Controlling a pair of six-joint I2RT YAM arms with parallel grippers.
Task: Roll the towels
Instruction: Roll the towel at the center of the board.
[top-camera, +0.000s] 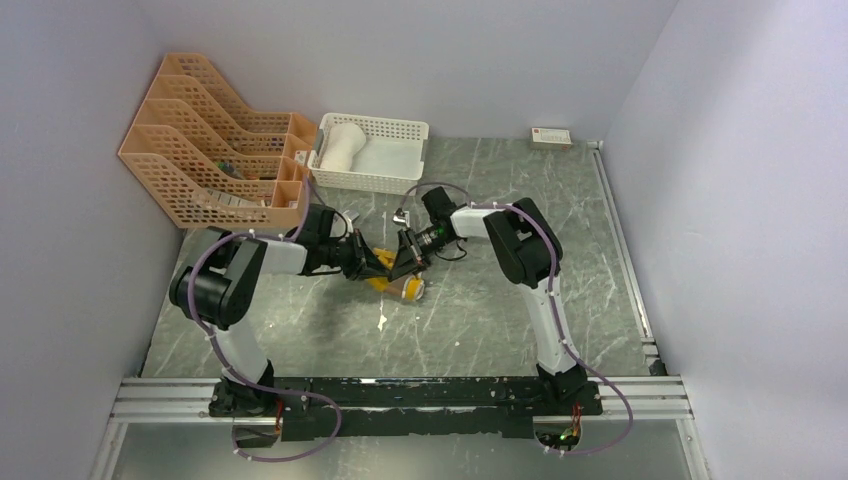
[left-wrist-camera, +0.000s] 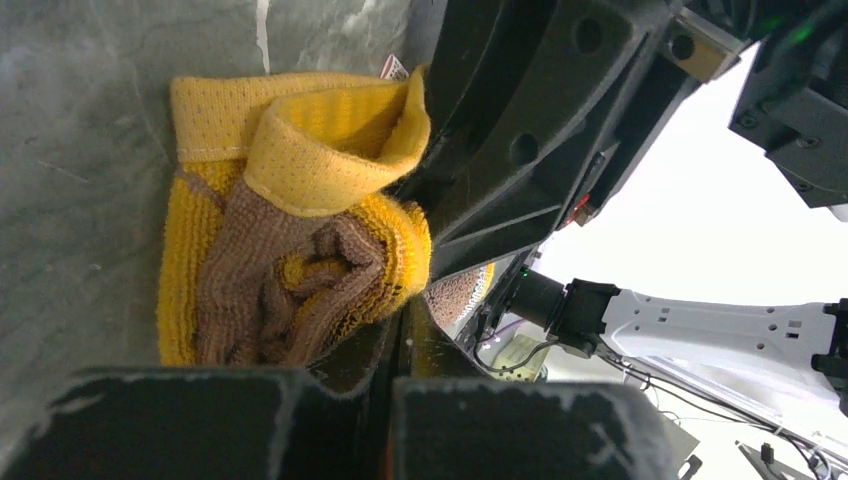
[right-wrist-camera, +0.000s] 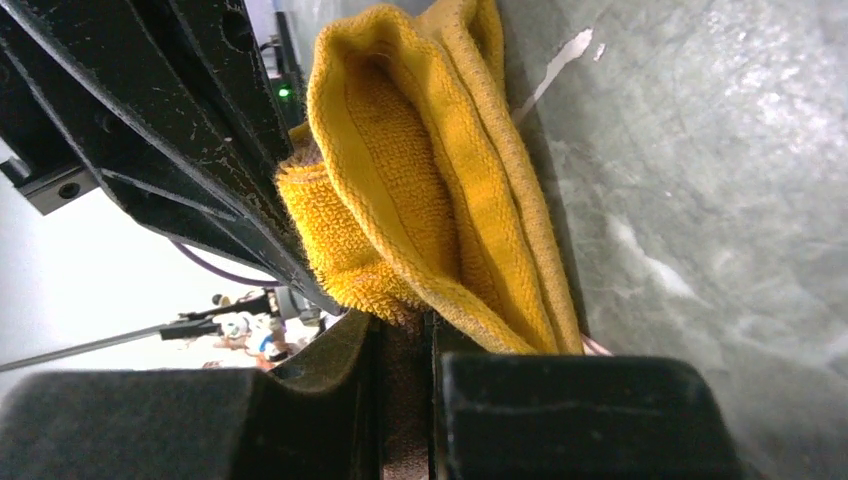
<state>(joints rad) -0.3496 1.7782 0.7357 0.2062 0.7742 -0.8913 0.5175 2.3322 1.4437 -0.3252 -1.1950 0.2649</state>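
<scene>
The brown and mustard-yellow towel lies partly rolled on the table's middle, between both grippers. It fills the left wrist view and the right wrist view. My left gripper is shut on the towel's edge from the left; its jaws are pressed together on the cloth. My right gripper is shut on the towel from the right, with brown cloth pinched between its jaws. The cream-white towel lies rolled in the white basket at the back.
An orange lattice file rack stands at the back left, beside the basket. A small white box lies at the back right wall. White scraps lie on the table in front of the towel.
</scene>
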